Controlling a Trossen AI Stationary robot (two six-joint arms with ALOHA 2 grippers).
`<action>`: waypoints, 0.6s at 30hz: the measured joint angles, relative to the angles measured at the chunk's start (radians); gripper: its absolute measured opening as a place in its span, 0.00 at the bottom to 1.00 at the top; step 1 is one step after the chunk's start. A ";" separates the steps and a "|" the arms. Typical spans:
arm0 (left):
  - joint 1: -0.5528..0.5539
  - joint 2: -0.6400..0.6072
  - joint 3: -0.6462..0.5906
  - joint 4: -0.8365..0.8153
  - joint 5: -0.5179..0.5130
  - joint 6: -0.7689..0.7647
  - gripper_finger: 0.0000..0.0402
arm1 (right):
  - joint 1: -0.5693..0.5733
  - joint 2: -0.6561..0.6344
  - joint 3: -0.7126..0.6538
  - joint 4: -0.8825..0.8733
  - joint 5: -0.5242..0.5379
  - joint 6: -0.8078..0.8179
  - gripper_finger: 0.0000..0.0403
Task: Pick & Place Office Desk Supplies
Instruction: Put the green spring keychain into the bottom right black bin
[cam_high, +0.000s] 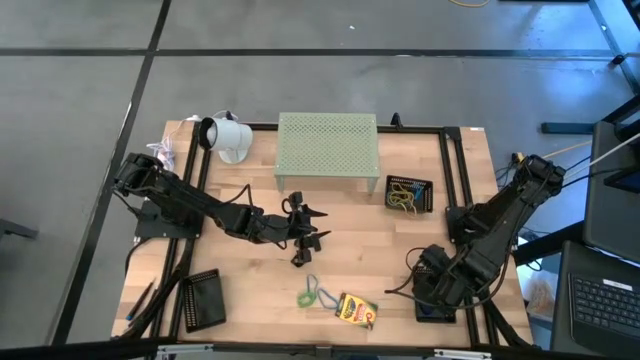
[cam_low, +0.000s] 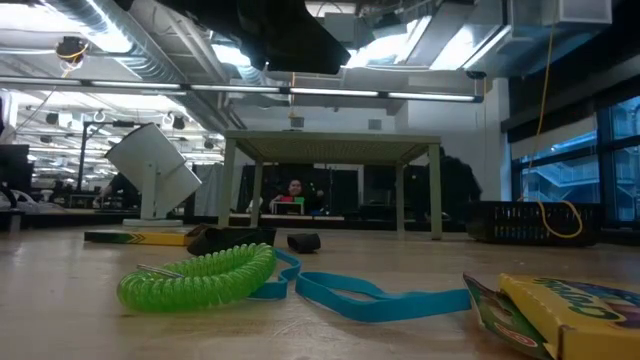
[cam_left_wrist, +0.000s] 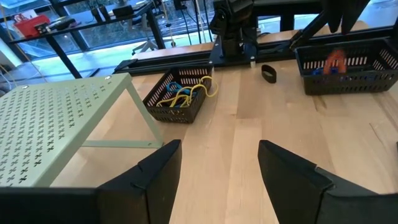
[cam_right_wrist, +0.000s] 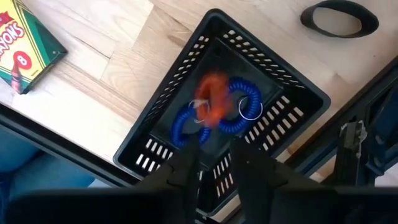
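While the red coil (cam_right_wrist: 214, 93) drops onto the blue coil (cam_right_wrist: 214, 121) inside the black basket (cam_right_wrist: 149, 152), let your right pincer (cam_right_wrist: 214, 163), its fingers slightly parted above, spread fully before lifting clear; your left pincer (cam_left_wrist: 217, 171) waits spread over the tabletop (cam_left_wrist: 249, 124).

Overhead down; low level (both perhaps share crayon box (cam_high: 356, 310)).

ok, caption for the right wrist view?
Right gripper above a black basket holding blue and orange coils.
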 joint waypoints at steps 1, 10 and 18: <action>0.000 0.000 0.000 0.000 0.000 0.001 0.52 | 0.000 0.000 0.000 0.000 0.000 0.000 0.24; -0.001 0.000 0.000 -0.004 0.010 -0.013 0.51 | -0.002 0.000 0.000 0.001 0.036 -0.001 0.36; -0.002 0.000 0.000 -0.218 0.344 -0.165 0.51 | -0.002 0.000 0.000 0.021 0.209 -0.058 0.36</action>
